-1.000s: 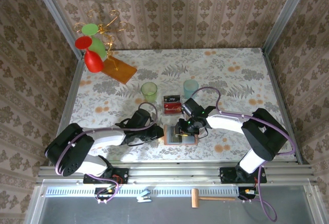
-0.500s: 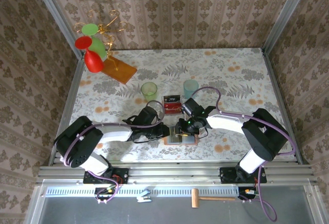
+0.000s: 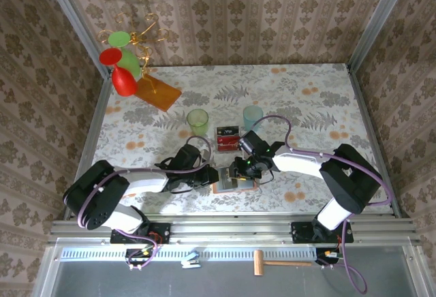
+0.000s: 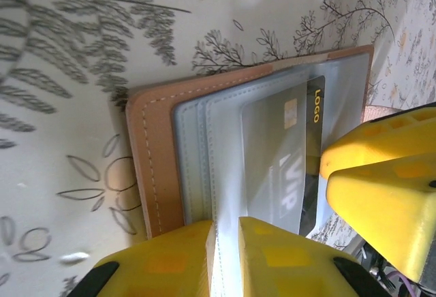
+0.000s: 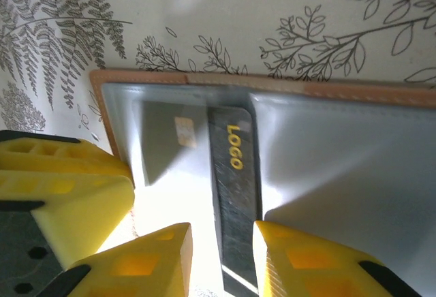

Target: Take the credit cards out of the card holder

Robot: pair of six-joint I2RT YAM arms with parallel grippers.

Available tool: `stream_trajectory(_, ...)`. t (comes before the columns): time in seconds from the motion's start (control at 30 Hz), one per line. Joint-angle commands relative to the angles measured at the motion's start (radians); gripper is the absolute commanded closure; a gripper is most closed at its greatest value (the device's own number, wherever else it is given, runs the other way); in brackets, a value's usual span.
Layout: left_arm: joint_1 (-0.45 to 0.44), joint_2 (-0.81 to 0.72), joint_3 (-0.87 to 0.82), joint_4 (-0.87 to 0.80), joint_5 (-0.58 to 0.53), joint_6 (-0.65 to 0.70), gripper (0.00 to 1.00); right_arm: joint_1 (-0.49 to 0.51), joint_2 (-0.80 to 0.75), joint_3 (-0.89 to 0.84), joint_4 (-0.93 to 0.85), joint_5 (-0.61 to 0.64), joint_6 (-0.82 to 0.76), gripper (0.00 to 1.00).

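The tan card holder (image 3: 226,185) lies open between my two grippers, its grey-blue panels (image 4: 204,140) facing up. My left gripper (image 4: 227,227) is a little open over the edge of one grey panel. One of the credit cards, dark with a gold "LOGO" (image 5: 235,174), sticks partly out of a translucent pocket (image 4: 312,140). My right gripper (image 5: 221,232) hovers over that bare strip, jaws a little apart, one finger (image 5: 286,256) against the card's edge. Further credit cards, red and dark (image 3: 227,137), lie on the table behind the holder. From above, the left gripper (image 3: 210,176) and right gripper (image 3: 243,169) nearly meet.
A green cup (image 3: 197,120) and a pale blue cup (image 3: 253,116) stand just behind the loose cards. At the back left, an orange-brown board (image 3: 158,91) lies by a gold stand with red and green pieces (image 3: 121,62). Patterned walls close in the table.
The card holder has slid a little to the left and turned slightly. My left arm reached forward, then drew back, jaws still a little open. The right gripper stayed over the dark card.
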Motion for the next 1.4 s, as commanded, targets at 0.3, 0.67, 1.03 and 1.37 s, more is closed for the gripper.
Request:
stream_trajectory(0.3, 0.030, -0.040, 0.031, -0.138, -0.005, 0.047, 0.81, 0.003, 0.002, 0.021, 0.001, -0.009, 0.008, 0.71)
stream_trajectory(0.67, 0.020, -0.068, 0.103, -0.152, 0.002, 0.022, 0.80, -0.035, -0.020, -0.017, 0.115, -0.109, 0.034, 0.74)
stream_trajectory(1.03, 0.002, 0.046, 0.074, -0.077, 0.003, 0.004, 0.86, -0.088, 0.020, -0.056, 0.200, -0.195, 0.035, 0.75)
stream_trajectory(1.37, 0.004, 0.078, 0.066, -0.095, -0.013, 0.017, 0.89, -0.114, 0.062, -0.074, 0.212, -0.227, 0.016, 0.77)
